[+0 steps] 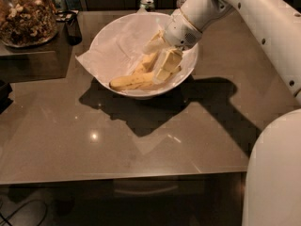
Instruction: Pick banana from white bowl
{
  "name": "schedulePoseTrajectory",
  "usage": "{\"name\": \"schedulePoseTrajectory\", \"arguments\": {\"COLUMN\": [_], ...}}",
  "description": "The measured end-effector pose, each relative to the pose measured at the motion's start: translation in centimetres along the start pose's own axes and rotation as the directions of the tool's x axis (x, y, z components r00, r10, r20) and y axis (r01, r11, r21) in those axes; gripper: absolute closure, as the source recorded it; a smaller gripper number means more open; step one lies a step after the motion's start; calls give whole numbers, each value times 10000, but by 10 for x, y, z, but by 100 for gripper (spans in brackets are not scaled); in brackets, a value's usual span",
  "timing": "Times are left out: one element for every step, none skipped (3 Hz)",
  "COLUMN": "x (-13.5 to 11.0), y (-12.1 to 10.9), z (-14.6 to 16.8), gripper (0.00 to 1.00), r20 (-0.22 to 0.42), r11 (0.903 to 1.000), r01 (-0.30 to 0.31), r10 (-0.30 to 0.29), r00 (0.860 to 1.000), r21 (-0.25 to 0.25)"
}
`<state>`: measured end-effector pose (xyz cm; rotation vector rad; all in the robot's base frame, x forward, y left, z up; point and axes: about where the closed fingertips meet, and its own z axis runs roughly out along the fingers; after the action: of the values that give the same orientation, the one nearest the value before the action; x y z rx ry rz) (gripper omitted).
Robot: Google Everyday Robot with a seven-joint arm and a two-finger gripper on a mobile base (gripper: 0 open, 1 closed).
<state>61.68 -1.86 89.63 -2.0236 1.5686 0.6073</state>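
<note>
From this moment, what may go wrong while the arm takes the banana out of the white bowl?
The gripper is low inside the wide white bowl, where the long yellow banana lies partly peeled; it might take only a flap of the peel. The crumpled white paper lining might lift too.
</note>
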Motion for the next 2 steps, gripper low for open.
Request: {"name": "schedulePoseTrajectory", "arguments": {"x": [0, 12], "y": [0, 4], "z": [0, 10], "gripper": [31, 32], "r20": [2, 131], "r11": [10000, 9994], "r01": [-4, -281], "r10": [4, 283], "r00": [10000, 9995], "r21": [-3, -210]}}
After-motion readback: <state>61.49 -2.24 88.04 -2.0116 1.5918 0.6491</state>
